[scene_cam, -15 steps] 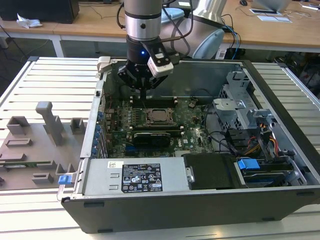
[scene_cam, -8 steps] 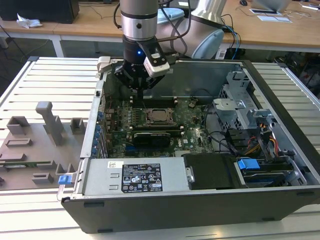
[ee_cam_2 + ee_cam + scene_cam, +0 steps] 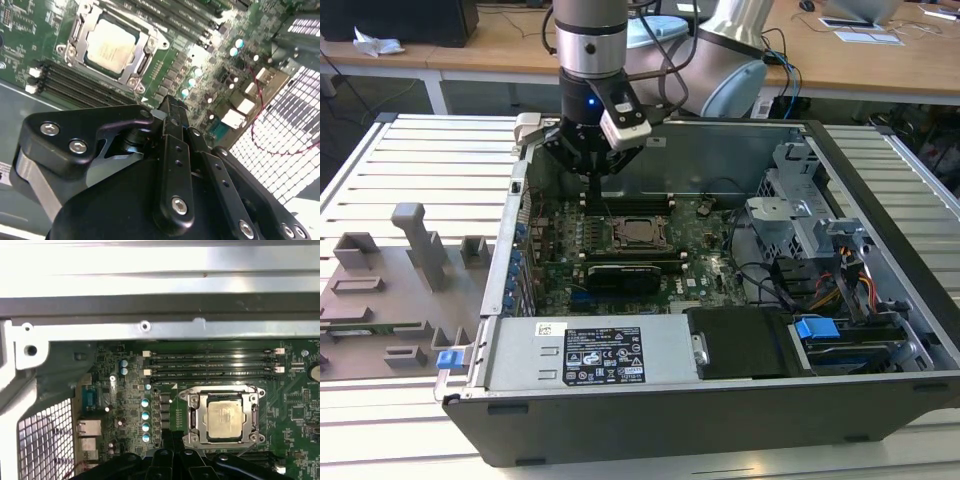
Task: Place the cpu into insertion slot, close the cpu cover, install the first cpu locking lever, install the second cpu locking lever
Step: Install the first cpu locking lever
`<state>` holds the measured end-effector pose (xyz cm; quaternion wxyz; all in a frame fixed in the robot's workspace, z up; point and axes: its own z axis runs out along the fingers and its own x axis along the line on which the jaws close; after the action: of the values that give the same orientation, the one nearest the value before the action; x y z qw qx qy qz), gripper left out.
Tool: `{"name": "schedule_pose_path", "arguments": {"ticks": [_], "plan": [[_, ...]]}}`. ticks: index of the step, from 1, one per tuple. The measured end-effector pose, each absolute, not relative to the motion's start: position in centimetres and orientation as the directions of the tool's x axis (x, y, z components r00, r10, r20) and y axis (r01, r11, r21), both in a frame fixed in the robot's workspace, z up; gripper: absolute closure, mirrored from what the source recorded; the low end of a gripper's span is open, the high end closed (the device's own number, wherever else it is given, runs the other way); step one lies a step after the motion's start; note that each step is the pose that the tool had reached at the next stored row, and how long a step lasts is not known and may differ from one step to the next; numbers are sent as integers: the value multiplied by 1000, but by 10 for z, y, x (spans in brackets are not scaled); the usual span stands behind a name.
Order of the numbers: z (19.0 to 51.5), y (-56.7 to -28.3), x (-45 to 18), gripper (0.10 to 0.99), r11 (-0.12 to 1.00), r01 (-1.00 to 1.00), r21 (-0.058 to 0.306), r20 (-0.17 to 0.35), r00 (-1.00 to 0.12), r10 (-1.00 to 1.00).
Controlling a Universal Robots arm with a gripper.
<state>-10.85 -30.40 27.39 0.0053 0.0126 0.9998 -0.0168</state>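
The cpu (image 3: 638, 232) (image 3: 109, 47) (image 3: 225, 420), a pale silvery square chip, lies flat in the insertion slot (image 3: 619, 239) on the green motherboard. The cpu cover (image 3: 80, 25) (image 3: 193, 416), a silvery frame, lies down around the chip. My gripper (image 3: 592, 192) (image 3: 170, 107) (image 3: 170, 437) hangs above the board, beside the socket on the exterior view's left and apart from it. Its fingers are shut together with nothing between them. I cannot make out how the locking levers stand.
Long black memory slots (image 3: 212, 365) run along one side of the socket, and a black card (image 3: 625, 275) lies on the other side. The metal case wall (image 3: 160, 305) rises close behind the board. A drive cage with cables (image 3: 820, 270) fills the exterior view's right. Grey fixtures (image 3: 415, 245) stand outside the case.
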Motion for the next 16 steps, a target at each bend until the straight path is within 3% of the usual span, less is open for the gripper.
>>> {"name": "schedule_pose_path", "arguments": {"ticks": [8,11,16], "plan": [[270,-292,-121,980,999,26,-33,-11,-1000,25],[264,-274,-114,980,999,26,-34,-11,-1000,25],[263,-274,-107,980,999,26,-34,-11,-1000,25]]}}
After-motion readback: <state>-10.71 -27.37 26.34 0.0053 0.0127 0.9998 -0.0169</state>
